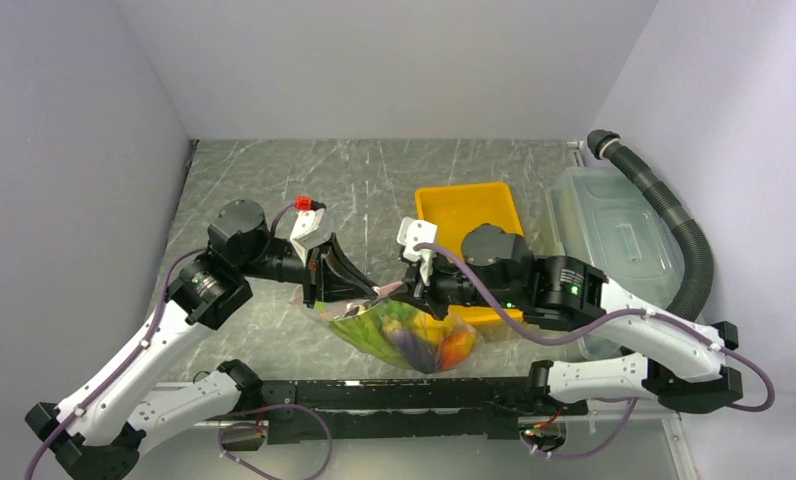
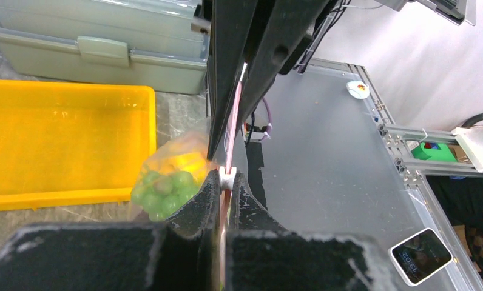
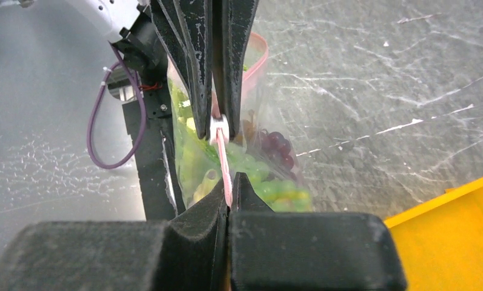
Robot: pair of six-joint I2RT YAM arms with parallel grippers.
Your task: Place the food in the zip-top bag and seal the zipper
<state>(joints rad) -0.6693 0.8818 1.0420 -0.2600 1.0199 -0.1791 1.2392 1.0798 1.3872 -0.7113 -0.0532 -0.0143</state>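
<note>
The clear zip-top bag [image 1: 411, 335] hangs between both grippers above the table, its pink zipper [image 1: 393, 289] stretched taut along the top. The food is inside: green grapes [image 2: 165, 190], purple grapes [image 3: 277, 148], a yellow-green piece [image 3: 204, 182] and an orange piece [image 1: 457, 347]. My left gripper [image 2: 227, 177] is shut on the zipper's white slider [image 2: 227, 178]. My right gripper [image 3: 229, 176] is shut on the pink zipper strip [image 3: 224, 163], facing the left gripper [image 3: 218, 121] a short way along the strip.
The yellow tray [image 1: 467, 215] stands behind the bag, seemingly bare. The translucent lidded bin [image 1: 614, 240] sits at the right, with a black corrugated hose [image 1: 674, 225] arching over it. The black rail [image 1: 394, 395] runs along the near edge.
</note>
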